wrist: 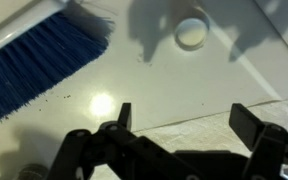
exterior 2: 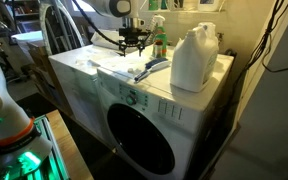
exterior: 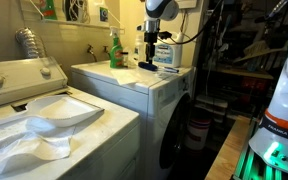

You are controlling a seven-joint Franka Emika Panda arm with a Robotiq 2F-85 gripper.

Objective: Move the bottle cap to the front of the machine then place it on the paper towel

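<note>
The bottle cap [wrist: 191,33], small, round and white with a shallow rimmed face, is lying flat on the white top of the machine [exterior: 160,96], just beside the bristle tips of the blue brush [wrist: 36,66] without touching them. The gripper [wrist: 184,120] is hanging above that top, fingers spread wide and holding nothing.

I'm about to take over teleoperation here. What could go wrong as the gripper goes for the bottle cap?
The bottle cap is small, low and white on the smooth white top of the machine, so the open gripper could misjudge it or skid it away. The blue brush lies near the cap; a finger might catch its bristles.
</note>
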